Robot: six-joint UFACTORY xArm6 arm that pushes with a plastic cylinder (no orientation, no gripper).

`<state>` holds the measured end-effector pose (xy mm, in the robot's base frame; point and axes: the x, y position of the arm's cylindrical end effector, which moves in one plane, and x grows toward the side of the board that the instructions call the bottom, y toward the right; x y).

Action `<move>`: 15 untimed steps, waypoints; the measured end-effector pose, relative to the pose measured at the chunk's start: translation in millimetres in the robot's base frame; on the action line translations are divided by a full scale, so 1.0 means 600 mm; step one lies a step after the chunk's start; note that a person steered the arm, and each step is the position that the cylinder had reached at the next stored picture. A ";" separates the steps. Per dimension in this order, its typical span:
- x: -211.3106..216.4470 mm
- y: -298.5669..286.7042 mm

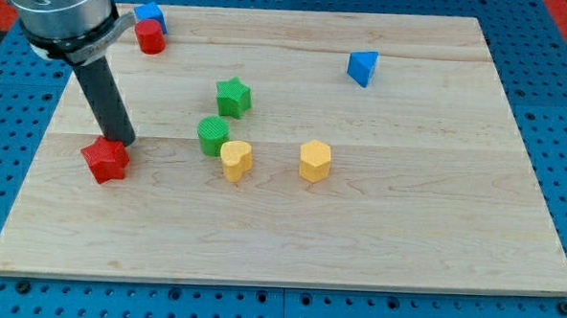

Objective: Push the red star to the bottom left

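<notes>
The red star (105, 160) lies on the wooden board (376, 230) at the view's left, a little below mid-height. My tip (120, 139) stands right at the star's upper right edge, touching or nearly touching it. The dark rod rises from there up to the grey arm body at the view's top left.
A red cylinder (150, 36) and a blue block (151, 16) sit at the top left. A green star (233, 96), a green cylinder (213, 136), a yellow heart (235, 160) and a yellow hexagon (314, 161) cluster mid-board. A blue triangle (362, 68) lies upper right.
</notes>
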<state>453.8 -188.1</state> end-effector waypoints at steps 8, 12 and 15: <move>0.037 -0.015; 0.083 -0.056; 0.145 -0.096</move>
<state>540.8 -245.4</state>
